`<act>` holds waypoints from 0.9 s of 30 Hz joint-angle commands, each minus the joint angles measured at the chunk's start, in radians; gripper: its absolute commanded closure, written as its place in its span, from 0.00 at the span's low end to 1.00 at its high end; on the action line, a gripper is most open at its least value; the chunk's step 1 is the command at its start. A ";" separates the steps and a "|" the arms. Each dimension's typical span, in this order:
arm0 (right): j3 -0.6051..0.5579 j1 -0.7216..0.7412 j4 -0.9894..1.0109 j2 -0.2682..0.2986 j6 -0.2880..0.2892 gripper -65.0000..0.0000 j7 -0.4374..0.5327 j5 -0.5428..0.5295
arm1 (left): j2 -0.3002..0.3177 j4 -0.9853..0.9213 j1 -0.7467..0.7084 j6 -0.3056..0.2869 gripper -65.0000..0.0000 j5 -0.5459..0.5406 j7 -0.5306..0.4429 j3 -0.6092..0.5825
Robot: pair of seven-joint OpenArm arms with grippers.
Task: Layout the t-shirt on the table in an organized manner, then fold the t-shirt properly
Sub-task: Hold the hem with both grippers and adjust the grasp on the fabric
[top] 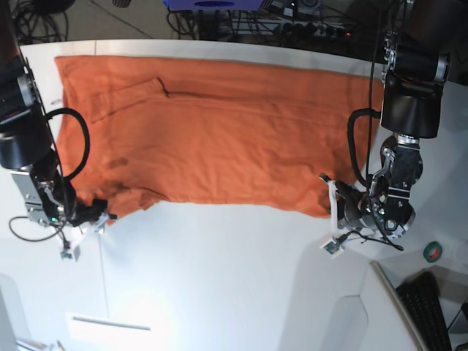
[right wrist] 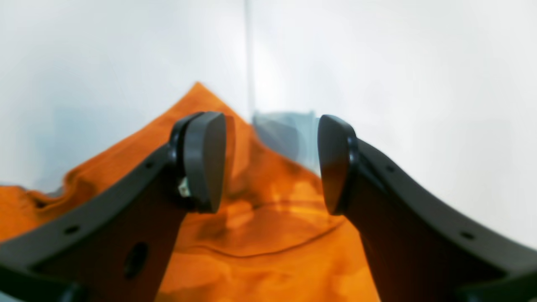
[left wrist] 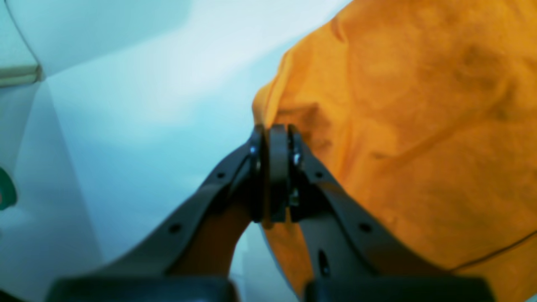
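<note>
The orange t-shirt (top: 212, 139) lies spread flat across the far half of the white table (top: 219, 278). My left gripper (left wrist: 272, 132) is shut on the shirt's edge (left wrist: 398, 126); in the base view it (top: 329, 196) holds the near right corner. My right gripper (right wrist: 270, 163) is open, with its fingers (right wrist: 205, 161) apart just above a pointed corner of the shirt (right wrist: 260, 235). In the base view it (top: 102, 214) sits at the shirt's near left corner. The neck tag is not visible.
A thin seam line (top: 102, 270) crosses the table near the right arm. A green tape roll (top: 434, 252) and a keyboard (top: 431, 311) lie at the near right. Cables and equipment (top: 219, 11) line the far edge.
</note>
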State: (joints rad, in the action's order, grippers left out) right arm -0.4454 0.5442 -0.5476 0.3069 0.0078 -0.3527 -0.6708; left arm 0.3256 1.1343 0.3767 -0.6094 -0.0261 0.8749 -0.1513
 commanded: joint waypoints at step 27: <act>0.130 -0.005 -0.090 0.019 0.002 1.00 -0.059 -0.036 | 0.011 0.022 0.028 0.006 1.00 0.004 -0.010 0.008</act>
State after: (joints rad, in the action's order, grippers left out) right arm -0.3187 0.5018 -0.6151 0.3161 0.0074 -0.4335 -0.7010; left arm 0.3267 1.1370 0.3767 -0.6064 -0.0227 0.8749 -0.1513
